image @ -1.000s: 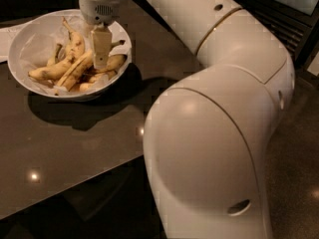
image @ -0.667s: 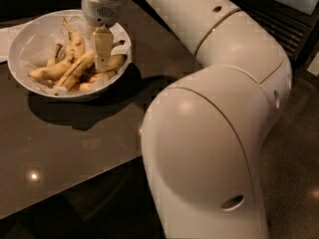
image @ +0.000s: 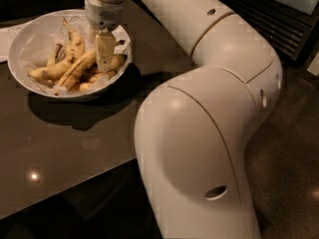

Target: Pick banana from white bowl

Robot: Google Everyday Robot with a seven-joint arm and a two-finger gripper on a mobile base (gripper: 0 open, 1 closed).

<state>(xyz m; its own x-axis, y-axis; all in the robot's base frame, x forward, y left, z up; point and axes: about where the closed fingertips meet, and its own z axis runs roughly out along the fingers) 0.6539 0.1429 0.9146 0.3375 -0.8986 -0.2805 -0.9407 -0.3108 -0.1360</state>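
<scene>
The white bowl (image: 30, 39) sits at the back left of the dark table, lined with crinkled white paper and holding several bananas. The banana (image: 75, 69), long and yellow with brown streaks, lies slantwise across the middle of the bowl. My gripper (image: 104, 63) points straight down into the right half of the bowl, at the upper right end of the banana, touching or nearly touching it. Shorter spotted bananas (image: 75, 41) lie around it.
The dark glossy table (image: 75, 143) runs from the bowl towards the front edge. A white sheet (image: 6, 39) lies at the far left behind the bowl. My arm's large white shell (image: 199, 148) fills the right and the foreground.
The gripper has moved slightly down and to the right, deeper into the bowl. The bowl and bananas have not moved.
</scene>
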